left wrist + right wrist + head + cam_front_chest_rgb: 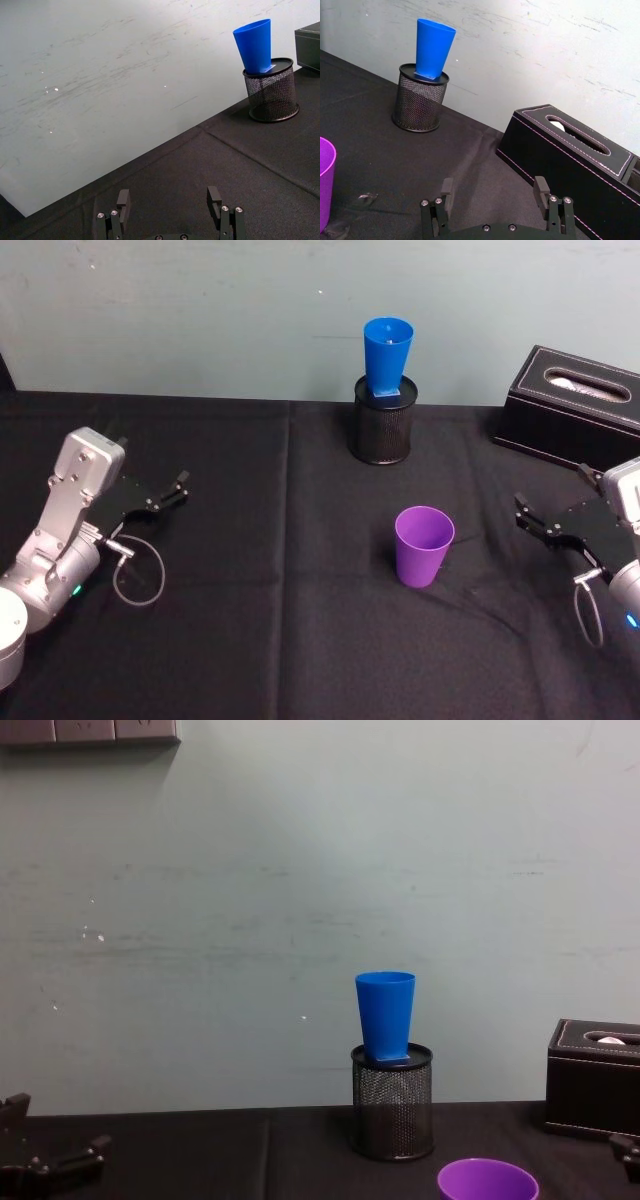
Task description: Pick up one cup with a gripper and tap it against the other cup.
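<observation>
**Purple cup** (424, 545): upright on the worktop (250, 640), mouth up, long axis vertical. It stands free, right of centre and nearer the robot than the holder. Its rim shows at the lower edge of the chest view (488, 1182) and one side at the edge of the right wrist view (325, 180).

**Blue cup** (387, 357): mouth up, base resting on the closed flat top of the upturned holder (384, 425), standing upright. It sits at the back of the worktop by the wall, well apart from the purple cup and raised above it.

**Right tool** (527, 515): low over the worktop at the right edge, jaws wide, holding nothing (494, 189). It points toward the robot's left. The purple cup lies near, off to its left.

**Left tool** (178, 489): far left, jaws wide, holding nothing (169, 200). It is well apart from both cups.

**Tissue box** (575, 405): back right, beyond the right tool.

**Assessment:** nothing is grasped yet. The right tool is the nearer to the purple cup, so a sideways reach to the cup's wall looks the shorter route. The tap would then need a lift and a carry toward the back.
</observation>
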Motion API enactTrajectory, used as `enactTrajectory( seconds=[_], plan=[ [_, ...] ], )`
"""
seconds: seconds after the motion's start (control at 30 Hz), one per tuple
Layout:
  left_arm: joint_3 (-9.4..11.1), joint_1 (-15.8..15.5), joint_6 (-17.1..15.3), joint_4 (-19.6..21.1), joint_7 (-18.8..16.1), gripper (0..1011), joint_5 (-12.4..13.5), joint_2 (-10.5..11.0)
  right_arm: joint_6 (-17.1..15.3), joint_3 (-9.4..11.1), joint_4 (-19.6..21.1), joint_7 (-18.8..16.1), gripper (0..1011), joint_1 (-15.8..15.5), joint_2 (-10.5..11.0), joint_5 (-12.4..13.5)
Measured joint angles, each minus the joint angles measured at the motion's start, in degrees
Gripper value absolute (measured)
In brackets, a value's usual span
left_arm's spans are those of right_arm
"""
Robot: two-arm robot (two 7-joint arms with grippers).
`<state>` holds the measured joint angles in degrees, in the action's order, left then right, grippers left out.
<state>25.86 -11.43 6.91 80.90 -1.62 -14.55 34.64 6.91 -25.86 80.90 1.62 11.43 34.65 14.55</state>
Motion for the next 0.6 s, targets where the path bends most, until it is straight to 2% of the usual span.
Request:
enactTrajectory(
  seconds=[0.37,0.43,0.57,0.6],
  plan=[
    [0.00,0.00,0.00,0.00,0.00,1005,0.00,0.00,0.00,0.10,0.06,-0.11,1003,-0.04,0.02,0.07],
    [0.00,0.00,0.00,0.00,0.00,1005,0.00,0.00,0.17,0.58,0.59,-1.30,1002,-0.22,0.29,0.72],
    [0.00,0.00,0.00,0.00,0.00,1005,0.00,0.00,0.72,1.70,2.10,-5.86,1003,-1.44,1.51,3.29],
    [0.00,0.00,0.00,0.00,0.00,1005,0.00,0.00,1.05,1.93,2.48,-7.90,1003,-1.97,2.06,4.38]
  ],
)
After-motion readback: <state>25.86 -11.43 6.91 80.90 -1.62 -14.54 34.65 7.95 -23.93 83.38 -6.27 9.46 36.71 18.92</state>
